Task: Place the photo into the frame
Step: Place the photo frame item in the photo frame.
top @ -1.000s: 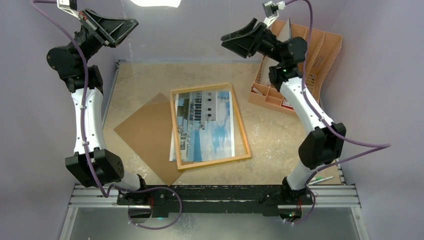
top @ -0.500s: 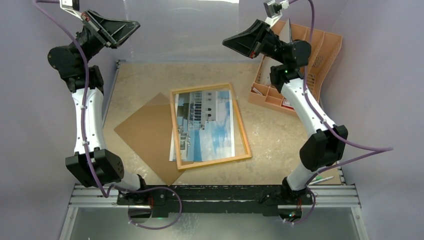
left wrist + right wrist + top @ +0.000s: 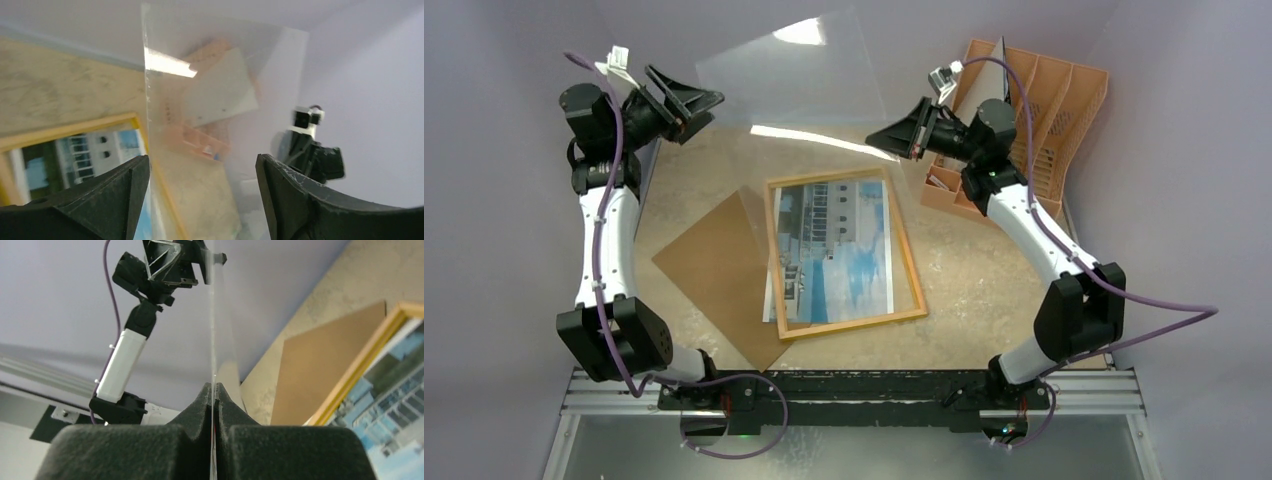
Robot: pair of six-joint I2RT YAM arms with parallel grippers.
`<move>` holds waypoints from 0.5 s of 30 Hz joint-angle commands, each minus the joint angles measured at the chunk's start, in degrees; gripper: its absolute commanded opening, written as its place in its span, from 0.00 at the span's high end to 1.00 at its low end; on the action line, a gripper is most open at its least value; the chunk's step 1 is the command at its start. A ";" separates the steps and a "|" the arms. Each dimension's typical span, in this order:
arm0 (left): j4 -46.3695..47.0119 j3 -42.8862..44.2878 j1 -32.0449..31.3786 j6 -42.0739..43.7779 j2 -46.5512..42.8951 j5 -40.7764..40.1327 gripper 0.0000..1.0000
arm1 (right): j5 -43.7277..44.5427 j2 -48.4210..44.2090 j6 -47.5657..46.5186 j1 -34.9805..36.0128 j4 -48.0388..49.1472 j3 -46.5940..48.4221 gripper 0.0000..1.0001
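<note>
Photo [image 3: 839, 250] apparently under frame [image 3: 852, 323], partly outside

Beyond the frame's [image 3: 908, 255] far right corner the right gripper [image 3: 876, 137] pinches a clear sheet [image 3: 794, 75]; beyond its far left, the left gripper [image 3: 714, 108] gapes.

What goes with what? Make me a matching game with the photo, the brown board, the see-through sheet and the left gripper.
Things:
1. photo
2. brown board
3. clear sheet
4. left gripper

States:
A. jaws wide open
B. pinched in the right gripper, up in the air
C. lying flat, sticking out left of the frame
D. showing inside the frame

Pairs: 1-D, 2-C, 3-B, 4-A
</note>
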 commanded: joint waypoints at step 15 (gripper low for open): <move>-32.51 -29.26 -0.43 31.11 -5.47 -24.49 0.32 | 2.91 0.94 -10.57 -0.27 -19.47 -11.02 1.00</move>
